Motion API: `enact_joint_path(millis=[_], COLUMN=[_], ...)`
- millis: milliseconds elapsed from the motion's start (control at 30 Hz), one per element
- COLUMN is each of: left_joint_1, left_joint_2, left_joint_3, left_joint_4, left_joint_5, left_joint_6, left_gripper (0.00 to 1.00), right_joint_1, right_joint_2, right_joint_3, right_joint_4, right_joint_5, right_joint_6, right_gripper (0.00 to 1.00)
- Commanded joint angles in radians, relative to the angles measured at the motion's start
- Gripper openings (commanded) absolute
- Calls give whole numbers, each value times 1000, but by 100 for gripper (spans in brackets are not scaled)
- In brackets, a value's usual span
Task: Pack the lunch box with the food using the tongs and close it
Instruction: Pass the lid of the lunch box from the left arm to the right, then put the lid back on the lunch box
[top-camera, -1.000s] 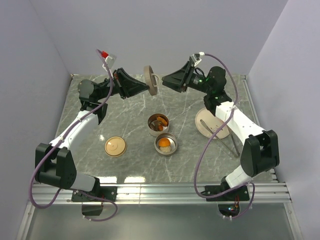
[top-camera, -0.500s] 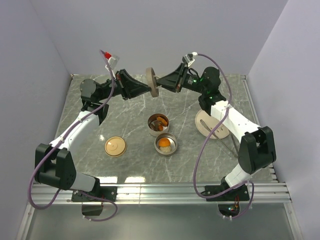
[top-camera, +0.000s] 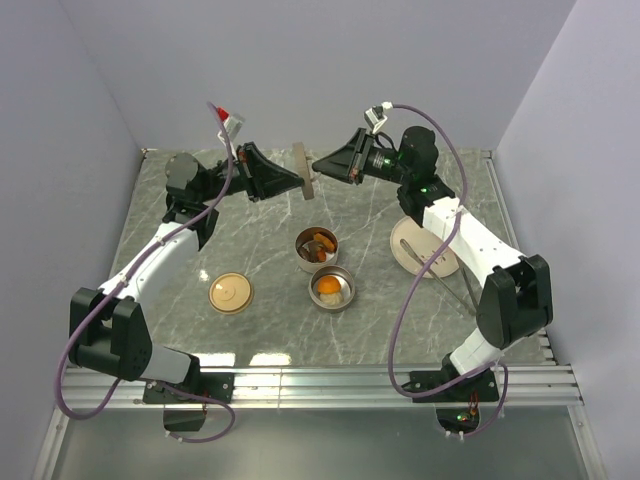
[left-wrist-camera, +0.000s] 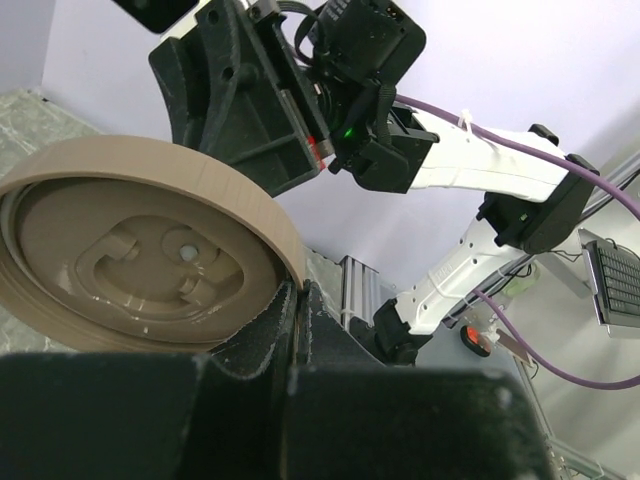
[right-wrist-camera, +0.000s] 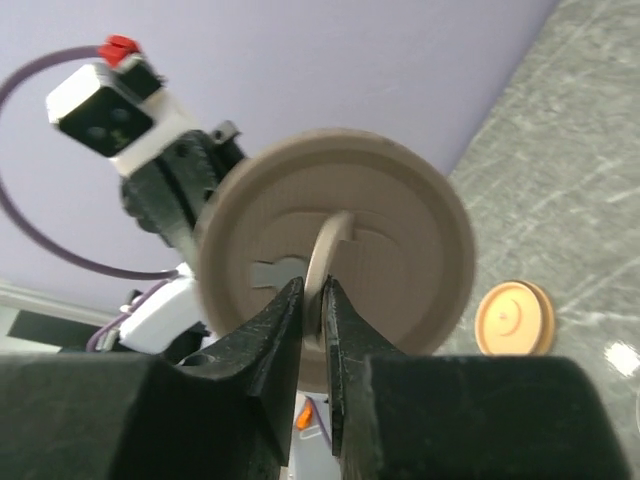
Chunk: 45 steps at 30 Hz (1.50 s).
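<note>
A round tan lid hangs upright in the air above the back of the table, held from both sides. My left gripper is shut on its rim; the left wrist view shows the lid's hollow underside and the gripper pinching the edge. My right gripper is shut on the lid's thin ring handle, with the lid's top behind the gripper. Two round metal lunch box tins stand mid-table with food inside: reddish-brown pieces and an orange chunk. The tongs lie across the plate.
A pale pink plate sits to the right of the tins. A small orange lid lies flat at the left, and shows again as the small lid in the right wrist view. Walls close in the table at the back and both sides.
My right gripper has moved left up to the lid and closed on its handle. The lid has turned more edge-on, with the left gripper still shut on its rim.
</note>
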Motion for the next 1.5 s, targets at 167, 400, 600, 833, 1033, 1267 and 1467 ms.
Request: enact_joint_path(millis=[167, 400, 600, 833, 1033, 1267, 1467], left_joint_1=[-3, -1, 45, 161, 296, 381, 381], left_joint_2=[-36, -48, -101, -168, -171, -224, -306], left_joint_3=[-12, -12, 11, 130, 224, 235, 158], left_joint_4=[198, 105, -125, -694, -1013, -1107, -1086], left_joint_5=[3, -16, -61, -193, -277, -234, -239], left_joint_6=[-104, -56, 70, 415, 601, 696, 705], left_gripper=[0, 20, 54, 99, 99, 99, 99], right_joint_1=[6, -19, -39, -31, -4, 121, 236], right_joint_2=[-37, -60, -65, 4, 153, 129, 50], right_joint_3=[18, 28, 156, 426, 603, 461, 240], right_joint_4=[-46, 18, -299, -972, -1377, -1516, -1410], right_joint_5=[-8, -40, -58, 132, 241, 385, 518], right_joint_6=[-58, -29, -348, -915, -1205, -1469, -1500], right_gripper=[12, 0, 0, 0, 0, 0, 0])
